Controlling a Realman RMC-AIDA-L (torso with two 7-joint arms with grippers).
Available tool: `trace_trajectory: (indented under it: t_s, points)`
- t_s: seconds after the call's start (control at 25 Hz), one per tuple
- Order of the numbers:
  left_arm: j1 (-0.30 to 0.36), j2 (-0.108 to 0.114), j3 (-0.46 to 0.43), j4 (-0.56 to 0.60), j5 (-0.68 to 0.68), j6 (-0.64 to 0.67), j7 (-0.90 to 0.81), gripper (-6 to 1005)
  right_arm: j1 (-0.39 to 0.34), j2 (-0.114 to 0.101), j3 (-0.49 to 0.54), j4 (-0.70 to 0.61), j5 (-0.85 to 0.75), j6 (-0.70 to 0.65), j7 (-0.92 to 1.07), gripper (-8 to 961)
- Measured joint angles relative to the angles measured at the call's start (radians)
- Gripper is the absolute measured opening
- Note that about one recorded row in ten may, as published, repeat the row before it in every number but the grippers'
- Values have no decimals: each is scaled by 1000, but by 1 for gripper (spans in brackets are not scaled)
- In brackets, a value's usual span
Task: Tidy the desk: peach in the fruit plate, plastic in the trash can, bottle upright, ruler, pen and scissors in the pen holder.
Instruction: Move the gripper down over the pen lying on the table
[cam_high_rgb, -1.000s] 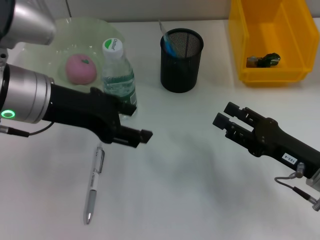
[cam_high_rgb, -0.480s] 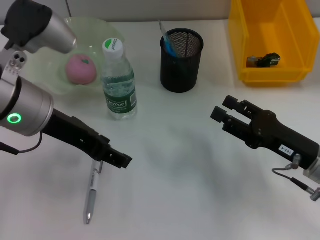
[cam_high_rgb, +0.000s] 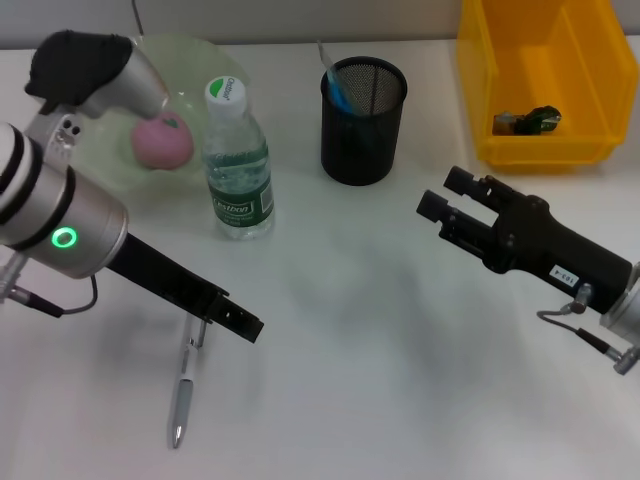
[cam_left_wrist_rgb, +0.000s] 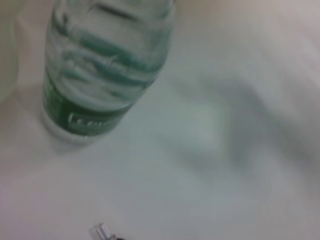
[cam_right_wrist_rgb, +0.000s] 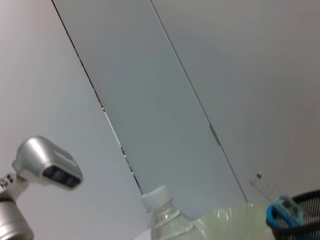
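A silver pen (cam_high_rgb: 184, 383) lies on the white desk at the front left. My left gripper (cam_high_rgb: 243, 325) hangs just above the pen's upper end, which also shows in the left wrist view (cam_left_wrist_rgb: 102, 232). The water bottle (cam_high_rgb: 237, 160) stands upright, apart from the gripper, and shows at the upper left of the left wrist view (cam_left_wrist_rgb: 100, 65). A pink peach (cam_high_rgb: 160, 140) lies in the green fruit plate (cam_high_rgb: 190, 60). The black mesh pen holder (cam_high_rgb: 363, 120) holds blue-handled scissors (cam_high_rgb: 338, 92). My right gripper (cam_high_rgb: 441, 195) is open and empty, hovering at the right.
A yellow bin (cam_high_rgb: 545, 150) at the back right holds a dark piece of plastic (cam_high_rgb: 530, 120). The right wrist view shows the bottle cap (cam_right_wrist_rgb: 159, 197), the plate (cam_right_wrist_rgb: 235, 225) and the pen holder (cam_right_wrist_rgb: 305, 220) against a wall.
My left gripper has drawn away from the bottle, toward the front, and now sits over the pen's upper end. My right gripper has edged slightly back and left.
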Motion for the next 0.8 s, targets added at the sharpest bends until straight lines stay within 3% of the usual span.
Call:
trace_trajectory:
  t_s: [0.24,0.8]
  points:
    - [-25,2,1,-100,37,-40,-3,755,27,-1,5,0,0,-5,-23,687]
    - [-57,-2,9,-123,128,-71,-51,754,32,-1,-3,4,-5,11,-23,687]
